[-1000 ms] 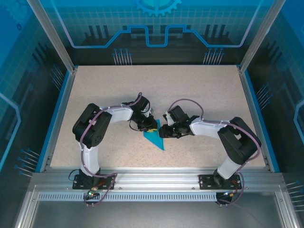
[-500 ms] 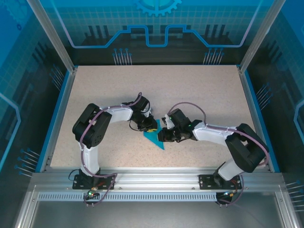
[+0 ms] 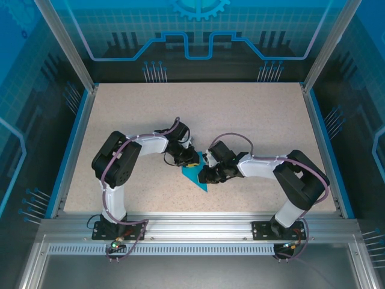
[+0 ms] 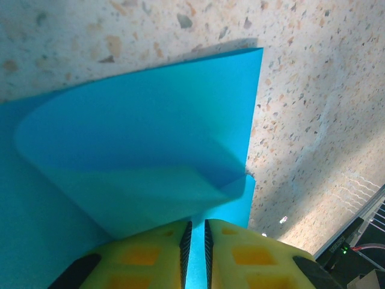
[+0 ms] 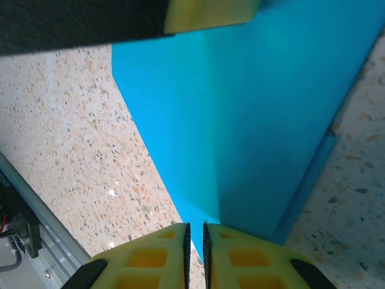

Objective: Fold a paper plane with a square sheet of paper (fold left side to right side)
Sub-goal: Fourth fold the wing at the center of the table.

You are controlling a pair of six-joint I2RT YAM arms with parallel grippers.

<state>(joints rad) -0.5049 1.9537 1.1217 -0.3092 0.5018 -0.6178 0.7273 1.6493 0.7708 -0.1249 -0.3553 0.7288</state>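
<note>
A beige, speckled stone-look table (image 3: 240,120) carries two white-and-black robot arms, the left arm (image 3: 117,159) and the right arm (image 3: 298,177), bent inward to meet near the table's front centre. Between them lies the thin, bright cyan-blue sheet of paper (image 3: 195,179), part-folded, with a point aimed at the near edge.

The left gripper (image 3: 190,161) sits on the sheet's left side. The right gripper (image 3: 209,171) is just beside it, on the sheet's right side.

In the left wrist view, the yellow jaws of the left gripper (image 4: 195,226) are drawn in to a narrow slit and appear to pinch the sheet's (image 4: 150,120) near layers. An upper flap bows up in a soft curl, not yet pressed flat.

In the right wrist view, the right gripper (image 5: 195,227) is likewise closed to a slit where a crease in the sheet (image 5: 252,120) runs between its jaws, but it has no hold there.

With the left grip on thin paper, a hard pull would likely tear it. A release before the curl is flattened could let the flap spring open. A pinch set off the line would leave the crease crooked.
</note>
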